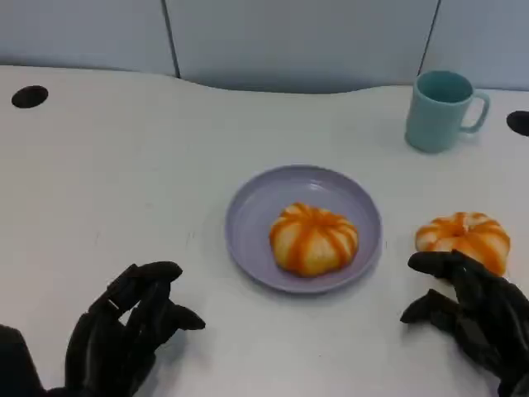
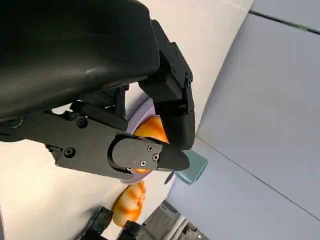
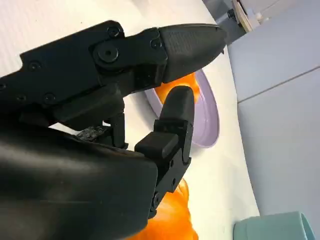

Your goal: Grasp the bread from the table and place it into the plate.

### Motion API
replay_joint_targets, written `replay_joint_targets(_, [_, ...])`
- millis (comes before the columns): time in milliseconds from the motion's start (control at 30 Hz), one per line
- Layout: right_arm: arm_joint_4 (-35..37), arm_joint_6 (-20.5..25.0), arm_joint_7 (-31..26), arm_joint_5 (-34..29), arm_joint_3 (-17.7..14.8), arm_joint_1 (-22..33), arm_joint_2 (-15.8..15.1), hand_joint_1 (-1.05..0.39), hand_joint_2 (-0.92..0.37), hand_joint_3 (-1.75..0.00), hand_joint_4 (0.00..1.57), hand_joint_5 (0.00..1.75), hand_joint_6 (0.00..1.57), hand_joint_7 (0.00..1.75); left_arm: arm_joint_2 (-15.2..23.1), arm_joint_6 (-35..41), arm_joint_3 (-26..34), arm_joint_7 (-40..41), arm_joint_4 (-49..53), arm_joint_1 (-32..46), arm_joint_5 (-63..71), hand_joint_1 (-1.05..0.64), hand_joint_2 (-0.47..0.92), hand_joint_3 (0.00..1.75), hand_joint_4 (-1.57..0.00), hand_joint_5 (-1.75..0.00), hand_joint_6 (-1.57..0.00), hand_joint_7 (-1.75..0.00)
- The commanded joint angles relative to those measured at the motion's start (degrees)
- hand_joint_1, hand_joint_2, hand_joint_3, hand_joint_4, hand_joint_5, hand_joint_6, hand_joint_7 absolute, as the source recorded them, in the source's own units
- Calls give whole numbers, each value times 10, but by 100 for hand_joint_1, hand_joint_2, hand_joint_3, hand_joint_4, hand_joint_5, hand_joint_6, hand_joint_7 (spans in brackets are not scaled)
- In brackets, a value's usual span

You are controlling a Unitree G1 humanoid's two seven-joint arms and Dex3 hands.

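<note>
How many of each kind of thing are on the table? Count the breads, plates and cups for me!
Breads: 2, one on the plate and one on the table by the right hand
Plates: 1, the purple plate
Cups: 1, the teal mug
Total: 4 things

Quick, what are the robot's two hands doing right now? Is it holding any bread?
Left hand: open, holding nothing, above the table.
Right hand: open, fingers spread just next to the bread on the table, not gripping it.
</note>
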Motion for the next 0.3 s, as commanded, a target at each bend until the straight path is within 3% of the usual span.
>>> replay_joint_targets(33, [51, -13, 2, -1, -13, -7, -9, -46, -92, -21, 68, 136, 66, 93, 6, -3, 11, 8, 18, -18, 0, -49, 92, 16, -66, -154, -67, -103])
replay_joint_targets(300, [110, -54, 6, -5, -24, -34, -12, -46, -92, -19, 73, 131, 74, 88, 3, -6, 16, 9, 42, -35, 4, -49, 92, 15, -66, -156, -68, -104])
